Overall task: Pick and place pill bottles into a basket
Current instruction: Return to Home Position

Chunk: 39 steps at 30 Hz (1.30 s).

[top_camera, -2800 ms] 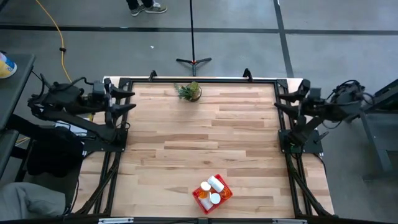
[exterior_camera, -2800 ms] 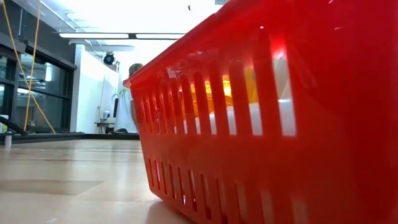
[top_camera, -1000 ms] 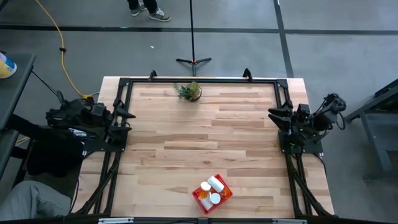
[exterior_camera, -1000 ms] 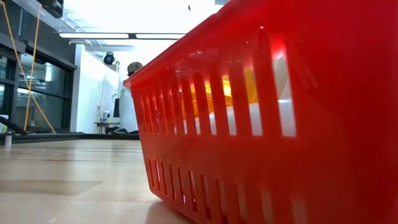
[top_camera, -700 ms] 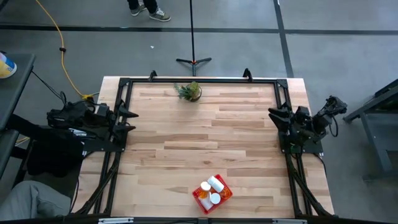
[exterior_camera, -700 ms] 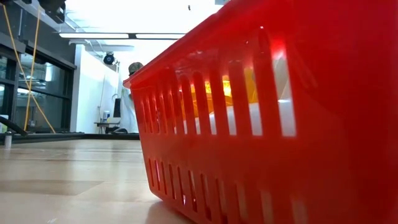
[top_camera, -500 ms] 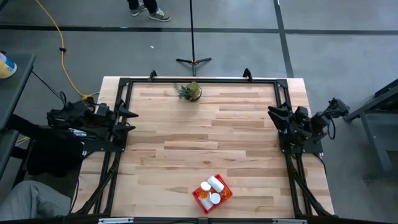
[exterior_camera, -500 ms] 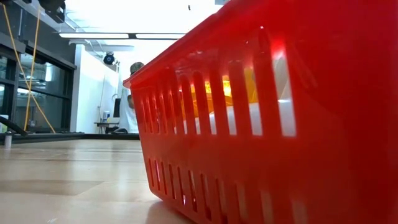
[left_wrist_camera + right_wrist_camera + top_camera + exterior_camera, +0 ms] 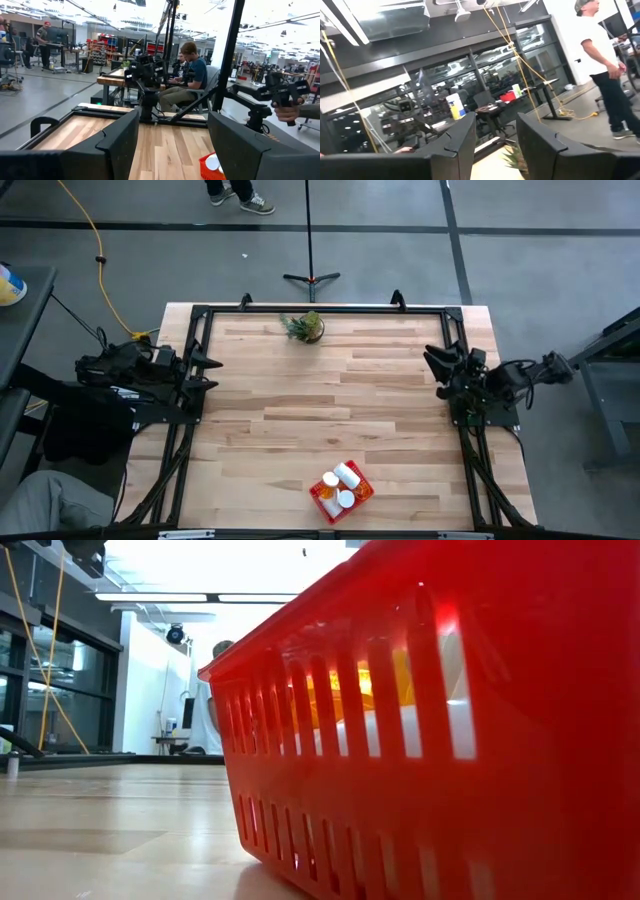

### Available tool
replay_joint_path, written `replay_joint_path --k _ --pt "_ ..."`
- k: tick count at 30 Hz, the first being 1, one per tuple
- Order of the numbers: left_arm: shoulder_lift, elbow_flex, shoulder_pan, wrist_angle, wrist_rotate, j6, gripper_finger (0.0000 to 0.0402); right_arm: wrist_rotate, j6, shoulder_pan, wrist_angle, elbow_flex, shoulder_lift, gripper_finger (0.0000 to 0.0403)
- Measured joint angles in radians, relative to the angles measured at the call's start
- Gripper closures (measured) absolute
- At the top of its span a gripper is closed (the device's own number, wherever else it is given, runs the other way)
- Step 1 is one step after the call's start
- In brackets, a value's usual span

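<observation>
Pill bottles point(image 9: 346, 474) lie in the near basket point(image 9: 366, 492); my left gripper point(image 9: 208, 373) and right gripper point(image 9: 436, 370), fingers apart and empty, flank the table point(image 9: 330, 400), with only parking at home left, I judge

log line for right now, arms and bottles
left end effector: open, parked at left edge of table | right end effector: open, parked at right edge | pill bottles: inside basket

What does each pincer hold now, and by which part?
Nothing is held. The left pincer and the right pincer are both open and empty. The pill bottles lie in the basket, away from both.
</observation>
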Motion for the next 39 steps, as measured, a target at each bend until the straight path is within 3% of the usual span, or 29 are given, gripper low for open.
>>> replay_joint_path --k 7,14,26,35,39 --pt "0.000 0.000 0.000 -0.001 -0.001 -0.001 0.0131 -0.162 0.114 -0.178 -0.114 0.000 0.000 0.0270" --pt "0.000 0.000 0.000 -0.047 -0.003 -0.031 0.0131 -0.409 0.276 -0.340 -0.288 0.000 0.002 0.0270" --pt "0.000 -0.001 0.000 -0.222 -0.006 -0.200 0.0131 -0.741 0.334 -0.466 -0.443 0.000 0.002 0.0270" --pt "0.000 -0.001 0.000 -0.280 -0.114 -0.099 0.0131 -0.894 0.319 -0.500 -0.515 0.000 0.002 0.0270" --pt "0.000 -0.022 0.000 -0.192 -0.103 0.069 0.0131 -0.885 0.300 -0.500 -0.509 0.000 0.002 0.0270"
